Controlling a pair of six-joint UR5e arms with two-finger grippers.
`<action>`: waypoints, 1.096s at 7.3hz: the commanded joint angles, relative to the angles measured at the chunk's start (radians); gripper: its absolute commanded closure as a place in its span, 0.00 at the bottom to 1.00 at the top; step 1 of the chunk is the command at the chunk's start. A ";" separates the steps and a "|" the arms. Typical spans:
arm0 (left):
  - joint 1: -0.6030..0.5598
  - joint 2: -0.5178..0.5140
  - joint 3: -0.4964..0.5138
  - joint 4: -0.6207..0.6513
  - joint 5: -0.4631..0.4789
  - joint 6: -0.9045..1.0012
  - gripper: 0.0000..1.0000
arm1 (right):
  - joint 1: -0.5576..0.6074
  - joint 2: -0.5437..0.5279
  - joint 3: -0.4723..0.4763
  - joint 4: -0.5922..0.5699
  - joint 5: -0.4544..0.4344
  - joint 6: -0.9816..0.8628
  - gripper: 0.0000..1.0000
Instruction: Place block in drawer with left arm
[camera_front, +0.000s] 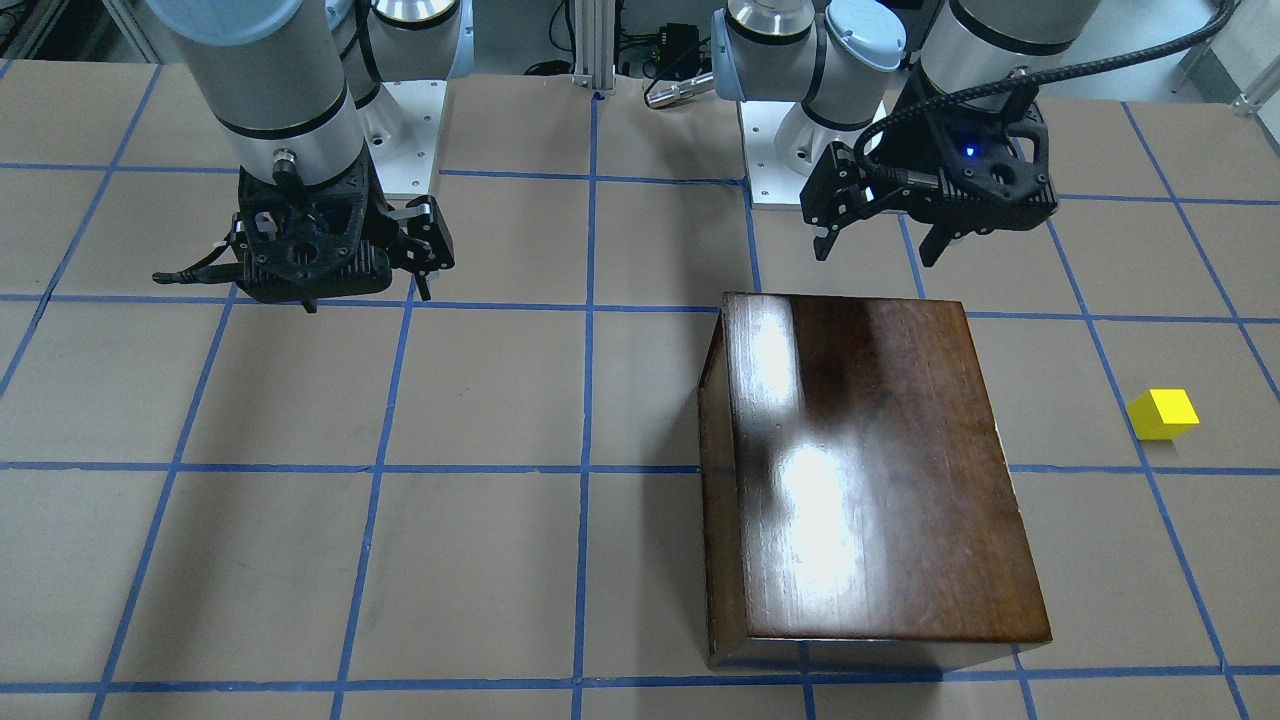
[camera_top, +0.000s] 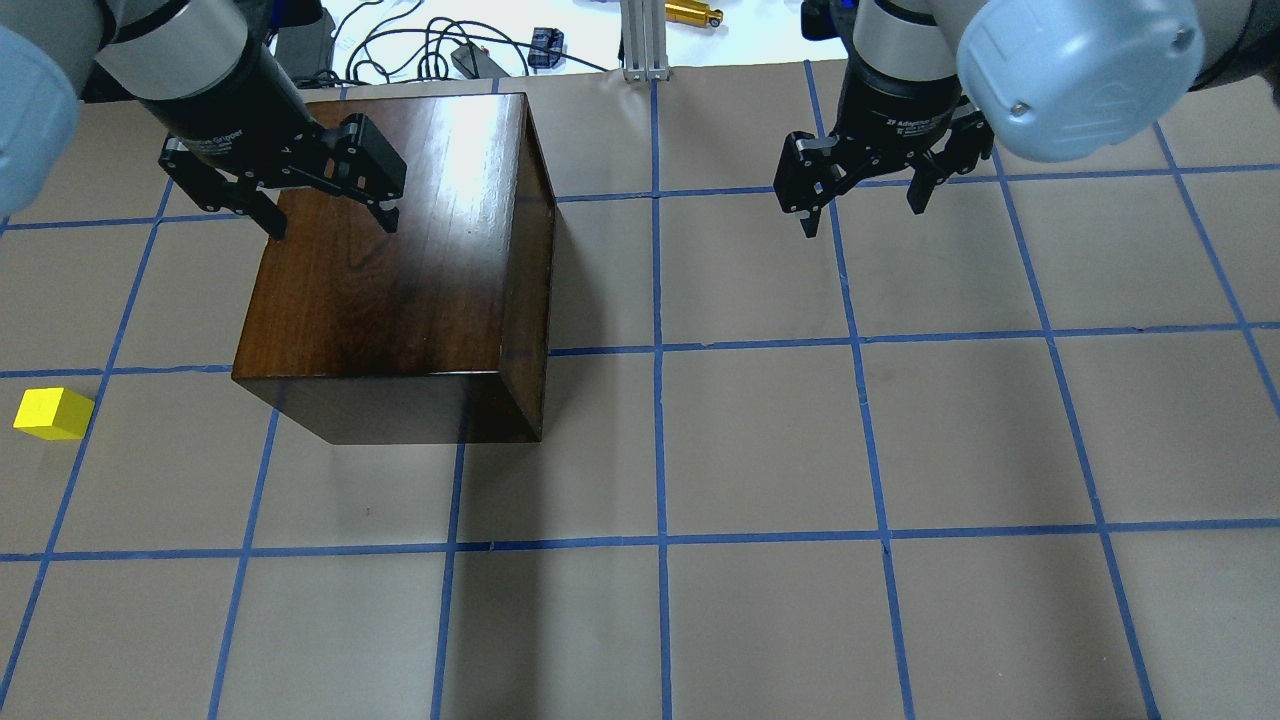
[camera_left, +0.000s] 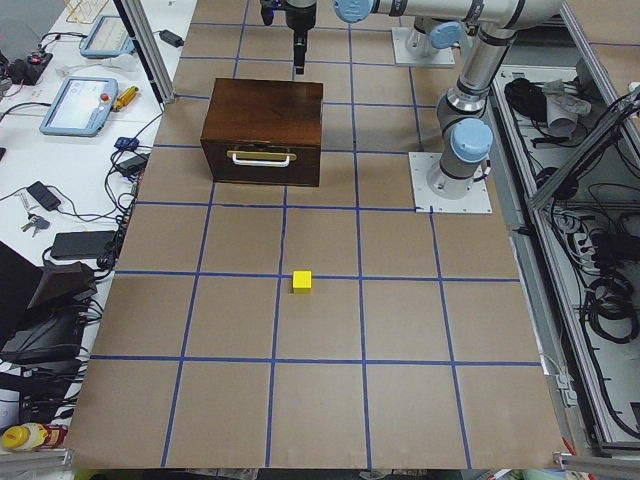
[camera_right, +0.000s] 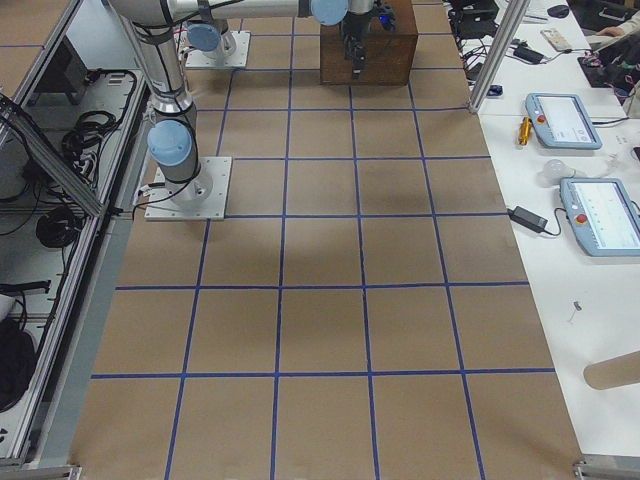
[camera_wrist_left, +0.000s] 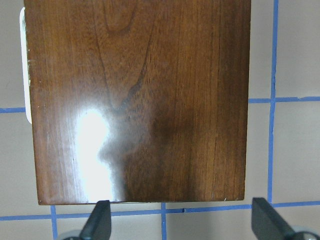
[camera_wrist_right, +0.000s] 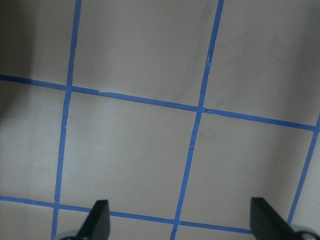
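The yellow block (camera_front: 1163, 413) (camera_top: 54, 413) (camera_left: 302, 281) lies on the table paper, well off to my left of the dark wooden box (camera_top: 400, 260) (camera_front: 870, 470). The drawer is shut in the box; its front with a brass handle (camera_left: 262, 158) faces the block's end of the table. My left gripper (camera_top: 330, 220) (camera_front: 878, 250) (camera_wrist_left: 182, 227) hangs open and empty above the box's robot-side edge. Far from both, my right gripper (camera_top: 862, 215) (camera_front: 300, 288) (camera_wrist_right: 181, 225) is open over bare paper.
Blue tape lines grid the brown paper. An aluminium post (camera_top: 640, 40) and cables stand at the table's far edge. A side bench with tablets (camera_left: 80, 105) runs along the far side. The arm base plates (camera_front: 800, 150) sit by the robot.
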 joint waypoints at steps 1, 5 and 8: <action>0.000 0.001 0.000 0.000 0.000 0.002 0.00 | 0.000 0.000 0.000 0.000 0.000 0.000 0.00; 0.041 -0.002 -0.002 0.002 0.003 0.015 0.00 | 0.000 0.000 0.000 0.000 0.000 0.000 0.00; 0.228 0.007 -0.003 -0.035 0.006 0.242 0.00 | 0.000 0.000 0.000 0.000 0.000 0.000 0.00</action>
